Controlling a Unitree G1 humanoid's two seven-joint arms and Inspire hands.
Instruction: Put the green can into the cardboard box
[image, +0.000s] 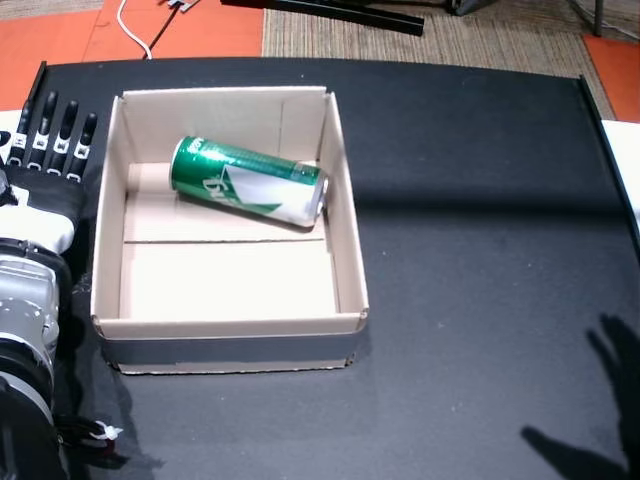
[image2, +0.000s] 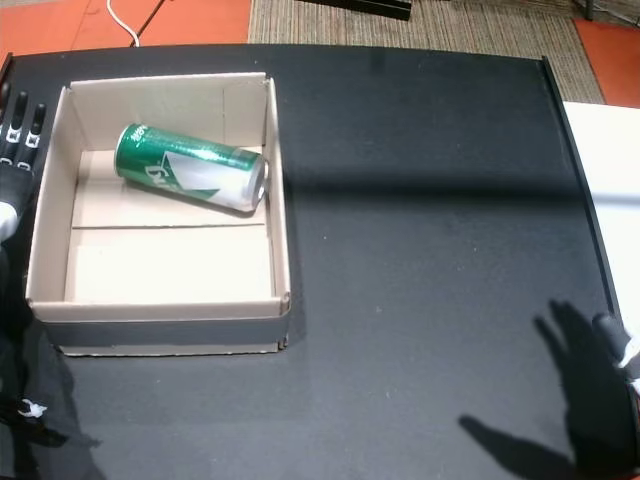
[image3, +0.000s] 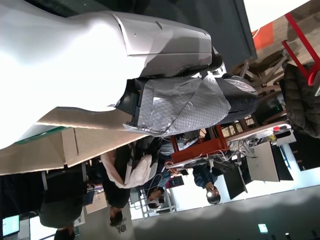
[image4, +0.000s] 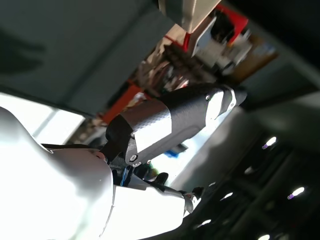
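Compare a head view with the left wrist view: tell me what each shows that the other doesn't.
Only a head view shows the green can lying on its side inside the cardboard box, on the black table, with the left robot hand open beside the box. Only the left wrist view shows people and room clutter behind the hand. Both show the left robot hand and some box cardboard.
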